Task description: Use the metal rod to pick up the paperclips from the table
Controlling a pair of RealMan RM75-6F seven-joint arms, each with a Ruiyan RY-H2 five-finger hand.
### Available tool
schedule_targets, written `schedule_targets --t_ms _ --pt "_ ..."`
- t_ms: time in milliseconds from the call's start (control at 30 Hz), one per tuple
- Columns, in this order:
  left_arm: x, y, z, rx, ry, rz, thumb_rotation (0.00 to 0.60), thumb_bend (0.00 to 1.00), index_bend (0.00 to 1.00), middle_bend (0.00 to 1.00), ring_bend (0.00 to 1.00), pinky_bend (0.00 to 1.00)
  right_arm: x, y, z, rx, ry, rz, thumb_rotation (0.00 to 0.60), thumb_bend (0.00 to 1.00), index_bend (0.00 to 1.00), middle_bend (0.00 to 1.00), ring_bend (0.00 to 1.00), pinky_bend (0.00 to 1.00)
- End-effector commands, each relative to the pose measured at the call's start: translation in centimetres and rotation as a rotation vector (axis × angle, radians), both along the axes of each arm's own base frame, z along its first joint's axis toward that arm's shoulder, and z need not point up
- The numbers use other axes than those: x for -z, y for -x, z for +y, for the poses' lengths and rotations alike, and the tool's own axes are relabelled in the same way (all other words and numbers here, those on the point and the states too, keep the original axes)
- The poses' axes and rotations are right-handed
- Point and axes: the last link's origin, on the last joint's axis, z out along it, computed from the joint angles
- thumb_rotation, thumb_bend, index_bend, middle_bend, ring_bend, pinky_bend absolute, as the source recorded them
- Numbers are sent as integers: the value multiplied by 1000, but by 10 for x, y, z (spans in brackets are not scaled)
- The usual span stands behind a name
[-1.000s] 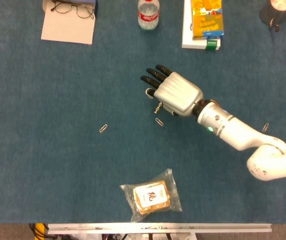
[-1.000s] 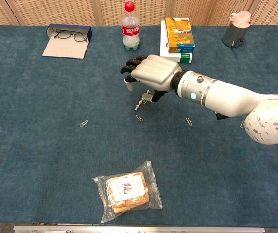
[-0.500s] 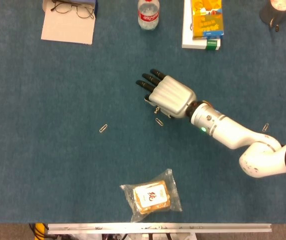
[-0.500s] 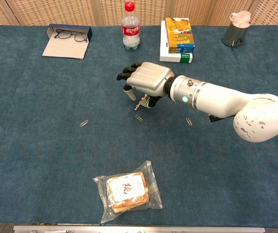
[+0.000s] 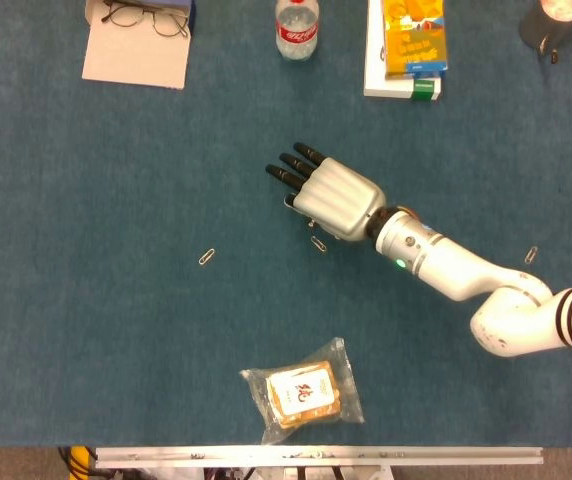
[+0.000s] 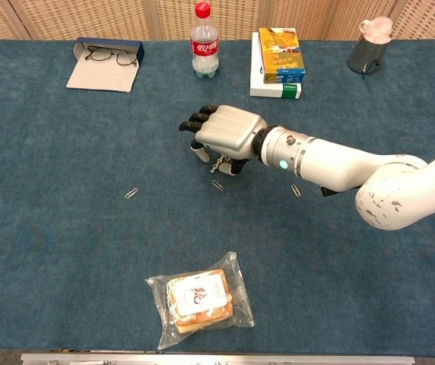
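**A:** Where's the right hand (image 6: 225, 135)?

**B:** Mid-table, palm down, thumb and index finger open on either side of the metal rod (image 6: 218, 162). From the chest view the rod tip pokes out under the hand, with what looks like a few clips on it. Hard to count, too small.

**A:** Nearest target?

**B:** The paperclip under the hand (image 6: 217, 185), lying on the blue table cloth (image 6: 65, 228). It sits just below the rod tip, toward me, close but apart from it. In the head view the same clip (image 5: 318, 244) shows at the hand's lower edge. Its long axis runs diagonally, roughly along the forearm line.

**A:** So the move is?

**B:** I'd guess closing the fingers on the rod, then a slight pull back toward the robot. No reach needed.

**A:** Others?

**B:** A far-left paperclip (image 6: 131, 193) well out to the left, a right paperclip (image 6: 296, 190) just below the forearm, and an edge paperclip (image 5: 531, 255) beyond the elbow, seen from the head camera. All well apart from the rod.

**A:** Left hand?

**B:** Neither camera shows it. So the right one does it all.
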Motion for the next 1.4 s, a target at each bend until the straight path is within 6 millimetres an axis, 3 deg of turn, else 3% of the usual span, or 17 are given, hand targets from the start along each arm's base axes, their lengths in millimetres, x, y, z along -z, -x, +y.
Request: schedule_targets --t_ms 33,133,800,933,1400 --pt "0 0 0 0 0 0 600 349 256 0 0 91 1 0 0 -1 -3 1 600 283 406 52 0 65" --pt "0 1 0 -1 0 -1 600 349 256 0 0 91 2 0 0 -3 -5 1 600 277 363 41 0 60" --pt "0 3 -2 -7 -3 -9 600 349 256 0 0 92 7 2 0 -4 -1 12 600 273 368 41 0 60" --pt "0 3 -2 -8 -4 -9 600 349 255 0 0 93 8 2 0 -4 1 9 600 176 369 41 0 60" --pt "1 4 -3 -11 -4 -12 600 349 255 0 0 96 9 1 -1 3 0 11 600 176 489 41 0 60"
